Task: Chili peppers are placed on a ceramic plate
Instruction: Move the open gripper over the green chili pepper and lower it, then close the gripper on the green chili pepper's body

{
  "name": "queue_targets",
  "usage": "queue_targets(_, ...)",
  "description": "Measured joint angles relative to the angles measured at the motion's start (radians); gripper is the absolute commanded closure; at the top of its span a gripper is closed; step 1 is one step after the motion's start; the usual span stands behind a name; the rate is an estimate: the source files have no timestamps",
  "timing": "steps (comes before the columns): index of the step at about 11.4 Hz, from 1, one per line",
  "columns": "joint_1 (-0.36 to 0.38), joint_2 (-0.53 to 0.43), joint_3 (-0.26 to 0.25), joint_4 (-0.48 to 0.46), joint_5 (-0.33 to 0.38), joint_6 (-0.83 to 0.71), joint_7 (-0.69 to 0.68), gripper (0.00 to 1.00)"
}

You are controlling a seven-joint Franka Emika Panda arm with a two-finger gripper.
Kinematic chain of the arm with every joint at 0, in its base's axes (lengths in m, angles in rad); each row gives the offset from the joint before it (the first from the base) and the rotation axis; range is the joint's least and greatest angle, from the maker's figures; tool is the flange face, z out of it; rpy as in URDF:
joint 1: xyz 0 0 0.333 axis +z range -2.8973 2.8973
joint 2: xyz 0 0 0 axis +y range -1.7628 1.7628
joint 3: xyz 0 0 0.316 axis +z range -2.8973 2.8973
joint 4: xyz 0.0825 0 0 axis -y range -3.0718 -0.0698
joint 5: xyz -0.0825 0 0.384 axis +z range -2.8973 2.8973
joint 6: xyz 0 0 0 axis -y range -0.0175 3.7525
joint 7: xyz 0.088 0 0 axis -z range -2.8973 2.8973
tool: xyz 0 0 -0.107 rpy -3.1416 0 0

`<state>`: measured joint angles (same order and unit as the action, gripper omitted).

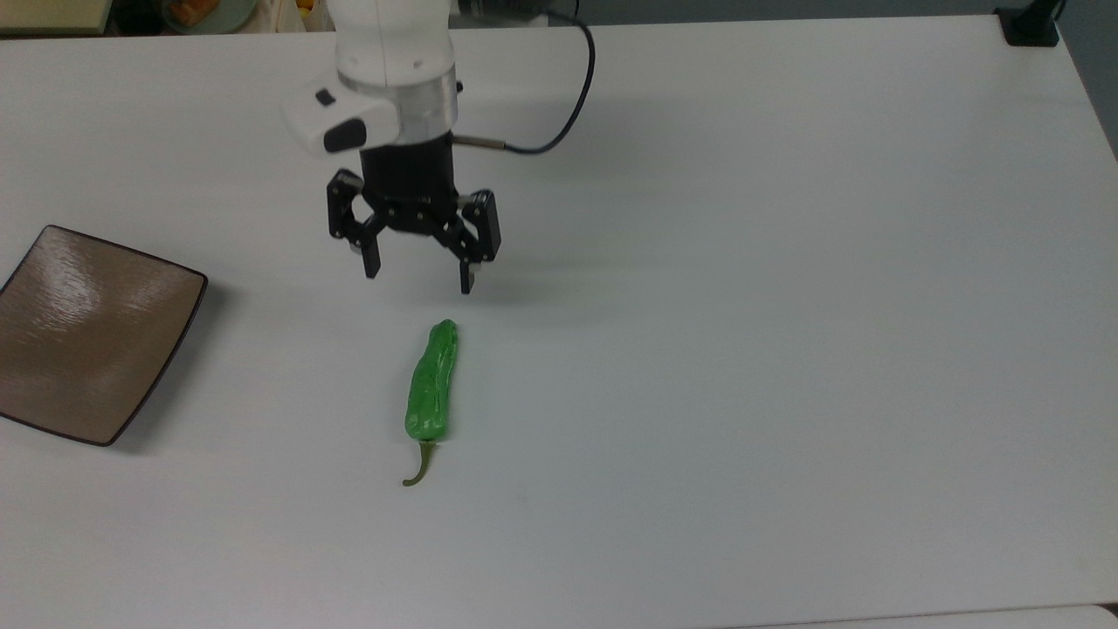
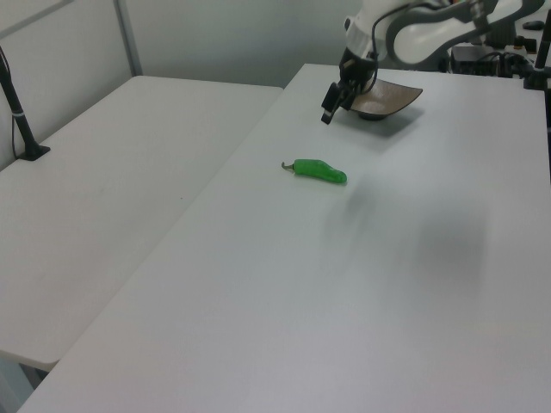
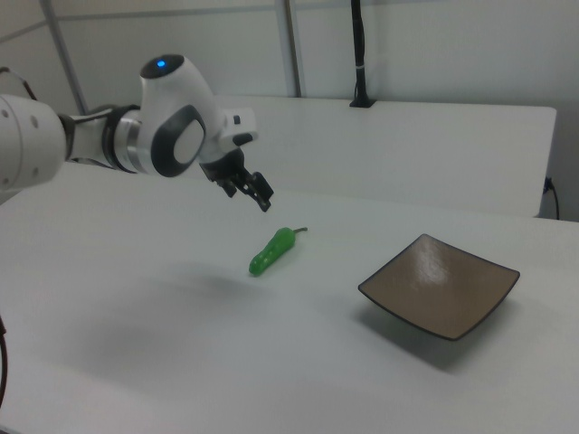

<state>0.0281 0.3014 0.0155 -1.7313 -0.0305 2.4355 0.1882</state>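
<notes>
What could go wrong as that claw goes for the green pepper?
The gripper hangs open above the table, short of the chili pepper's tip, so it may close off-centre and let the glossy pepper slip or roll. The ceramic plate sits well off toward the top view's left, so a weak hold could drop the pepper on the way.

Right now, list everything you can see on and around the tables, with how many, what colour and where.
chili pepper: one, bright green with an olive stem, lying on the white table, apart from the plate.
ceramic plate: one, square, glossy brown with dark rim, at the top view's left edge, empty.
white table: one, under everything.
second white table: one, alongside, at the left view's left.
black post: one, on the far table in the right view.
end effector: one, black, open, above the table just beyond the pepper's tip.
</notes>
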Motion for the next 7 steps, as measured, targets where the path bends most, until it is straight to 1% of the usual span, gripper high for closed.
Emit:
queue_targets(4,-0.013,0.118,0.0,0.021,0.0,0.113,-0.001,0.0)
queue_targets(7,-0.012,0.165,0.002,0.05,0.0,0.125,-0.001,0.0)
